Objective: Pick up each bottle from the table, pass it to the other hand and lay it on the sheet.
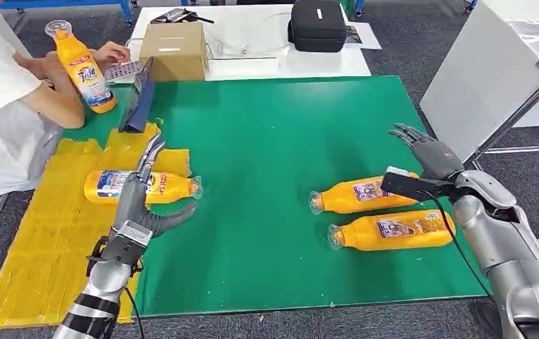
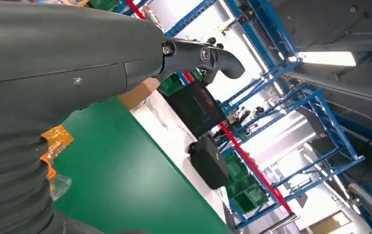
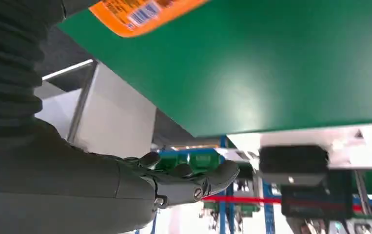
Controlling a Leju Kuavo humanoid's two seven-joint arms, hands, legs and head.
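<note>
Progress: one bottle placed, two left

Green mat (image 1: 266,162) carries two bottles (image 1: 376,212) near right hand (image 1: 422,150), fingers spread, empty. Yellow sheet (image 1: 40,240) holds one laid bottle (image 1: 171,186); left hand (image 1: 146,201) hovers over it, fingers apart, holding nothing. A fourth bottle (image 1: 83,67) stands beside the person. Roughly a third done, judging by layout.

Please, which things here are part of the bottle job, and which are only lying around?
For the job: two orange bottles on the green mat; bottle on the yellow sheet; yellow sheet.

Lying about: cardboard box; black case; bottle standing beside a person.
</note>
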